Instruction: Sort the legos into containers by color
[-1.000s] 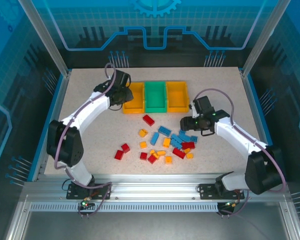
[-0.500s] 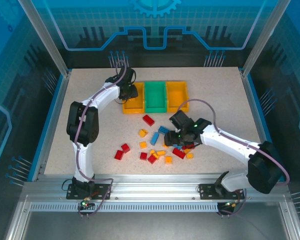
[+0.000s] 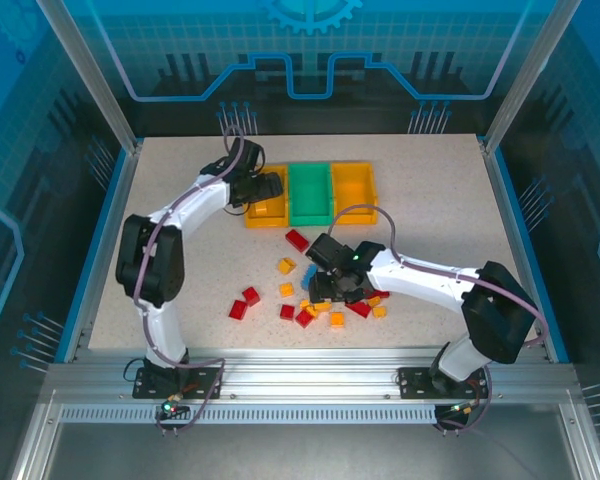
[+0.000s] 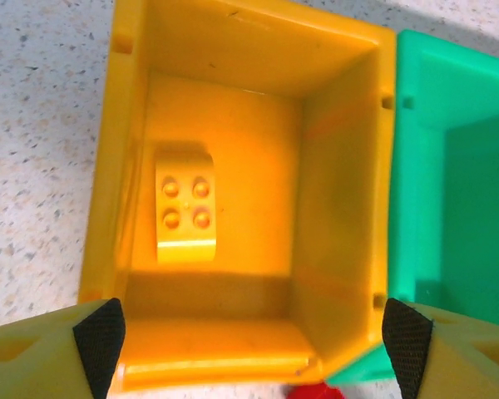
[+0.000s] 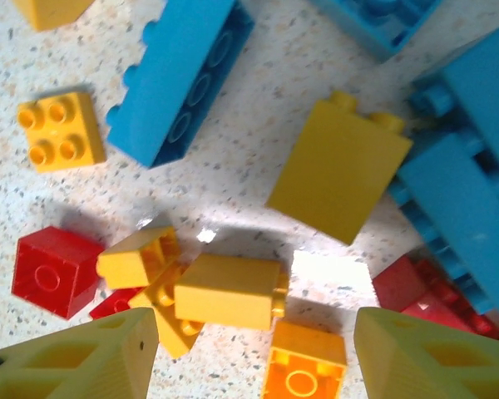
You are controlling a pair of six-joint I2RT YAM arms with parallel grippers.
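My left gripper [image 3: 267,188] hangs open over the left yellow bin [image 3: 263,221], its black pads [image 4: 100,337] straddling the bin's near wall with nothing between them. One yellow brick [image 4: 185,208] lies on that bin's floor [image 4: 249,133]. The green bin [image 4: 457,158] is beside it, with the second yellow bin [image 3: 353,192] beyond. My right gripper [image 5: 258,366] is open, low over the lego pile [image 3: 330,290]. Between its fingers [image 5: 91,357] lie a yellow brick [image 5: 229,291] and an orange brick [image 5: 303,370]. Blue bricks [image 5: 183,79] and red bricks [image 5: 54,270] lie around them.
A red brick [image 3: 297,240] lies just in front of the bins, and two more red ones [image 3: 245,302] sit left of the pile. A larger yellow brick [image 5: 341,170] and long blue bricks [image 5: 466,183] crowd the right side. Blue rails edge the speckled table [image 3: 430,170].
My right gripper has swung left from the pile's right edge to over its middle. The left gripper stayed at the left yellow bin, shifting slightly over it.
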